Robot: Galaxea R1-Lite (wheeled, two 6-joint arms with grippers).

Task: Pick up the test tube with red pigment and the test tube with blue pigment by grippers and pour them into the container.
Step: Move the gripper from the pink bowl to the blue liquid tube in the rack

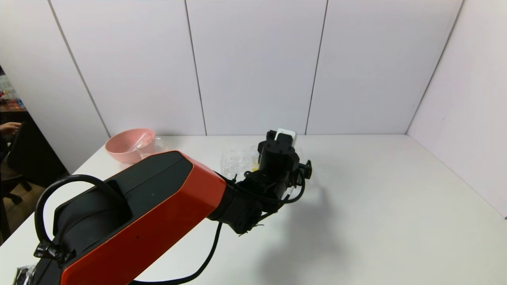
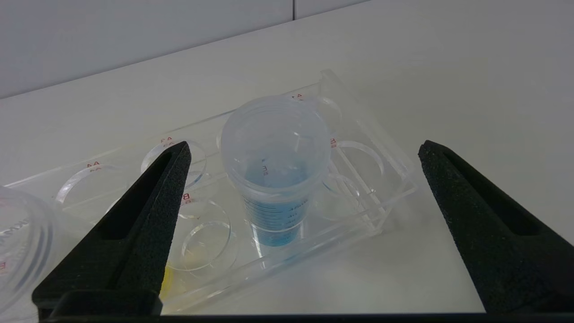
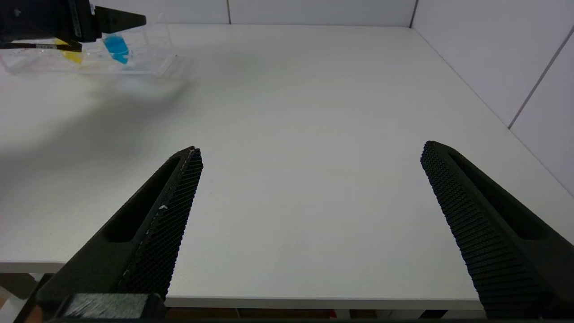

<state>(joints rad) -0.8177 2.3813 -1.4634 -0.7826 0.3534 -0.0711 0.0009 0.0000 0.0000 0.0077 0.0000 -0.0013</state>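
Observation:
The test tube with blue pigment (image 2: 276, 179) stands upright in a clear rack (image 2: 385, 179), with bright blue liquid in its lower part. My left gripper (image 2: 304, 144) hovers just in front of it, open wide, one finger on each side and neither touching it. From the head view the left gripper (image 1: 282, 154) is over the rack (image 1: 233, 162) at mid-table. The blue tube (image 3: 115, 47) also shows far off in the right wrist view. The test tube with red pigment is out of view. A clear container (image 1: 153, 145) stands by the pink bowl. My right gripper (image 3: 311, 148) is open and empty above the table's near edge.
A pink bowl (image 1: 127, 145) sits at the back left of the white table (image 1: 376, 206). A second clear tube rim (image 2: 20, 242) stands in the rack beside the left finger, with yellow liquid (image 2: 168, 278) low in the rack. Walls close off the back and right.

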